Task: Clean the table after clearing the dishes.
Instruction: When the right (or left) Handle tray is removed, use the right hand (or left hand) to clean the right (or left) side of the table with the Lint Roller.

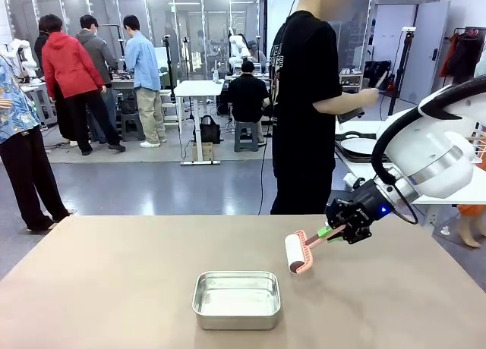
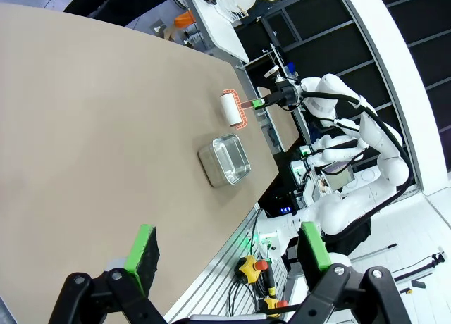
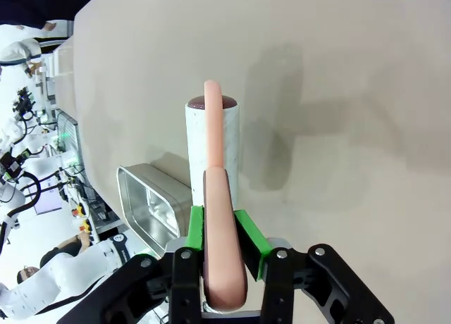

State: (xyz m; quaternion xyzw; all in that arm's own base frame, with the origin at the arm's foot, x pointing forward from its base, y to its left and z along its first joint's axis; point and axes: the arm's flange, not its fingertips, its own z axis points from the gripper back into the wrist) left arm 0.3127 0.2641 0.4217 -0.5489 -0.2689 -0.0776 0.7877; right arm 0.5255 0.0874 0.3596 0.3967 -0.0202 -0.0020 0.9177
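Left gripper (image 2: 227, 243) spread wide and empty, hanging at the near edge of the wide matte beige-brown table (image 2: 84, 127). Next out, a small square steel pan (image 1: 237, 298) sits on the top. Beyond it the right gripper (image 1: 328, 231) pinches the pink plastic handle of a white-rolled lint roller (image 1: 296, 253) — likely light and stiff, roll tacky and free-turning, so the handle is the place to hold. Person stands at the far side.

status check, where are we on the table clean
Left gripper: jaws open, empty. Right gripper: jaws shut on lint roller handle, roller head over table. Steel pan on the table near the roller.
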